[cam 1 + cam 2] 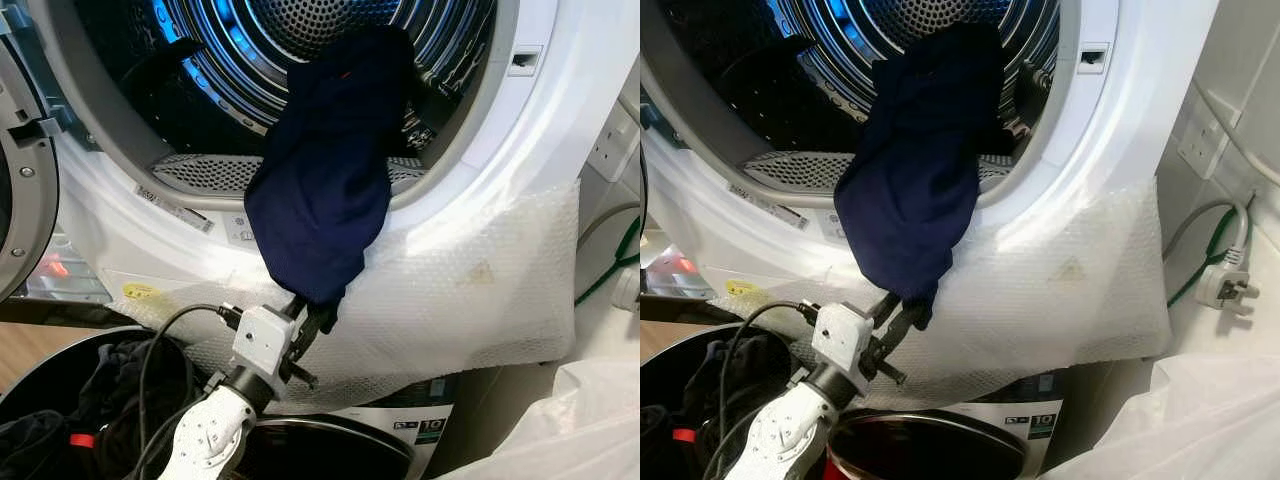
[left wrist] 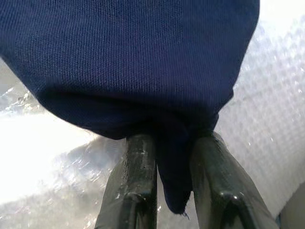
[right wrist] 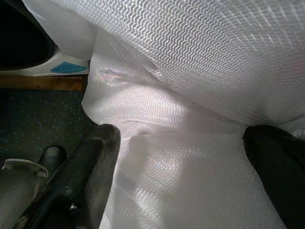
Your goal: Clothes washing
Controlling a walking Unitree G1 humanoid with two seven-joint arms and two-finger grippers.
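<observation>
At the far left the open door (image 1: 20, 160) of the machine stands beside the drum opening, and below it a dark basket (image 1: 60, 420) holds dark clothes. A small yellow sticker (image 1: 141, 291) sits on the white front panel, its print too small to read; a strip label (image 1: 175, 208) under the door rim is likewise unreadable.

The left gripper (image 1: 316, 318) reaches up from below, its two black fingers (image 2: 138, 176) closed on the bottom hem of a navy garment (image 1: 325, 170); in the left wrist view a fold of the cloth is pinched between them. The garment hangs over the lower lip of the drum (image 1: 300, 40), its long axis running up and slightly to the right, the upper end inside the blue-lit drum and the lower end pointing down toward the gripper, lying against a sheet of bubble wrap (image 1: 470, 290) taped over the machine front.

Lower down, a second machine's panel carries a label (image 1: 415, 428) with the number "10".

Right of the machine a white plug (image 1: 1228, 287) with grey and green cables hangs below a wall socket (image 1: 1203, 146).

The right gripper (image 3: 190, 157) has its fingers spread wide apart, holding nothing, close to a white woven bag (image 3: 190, 71).
</observation>
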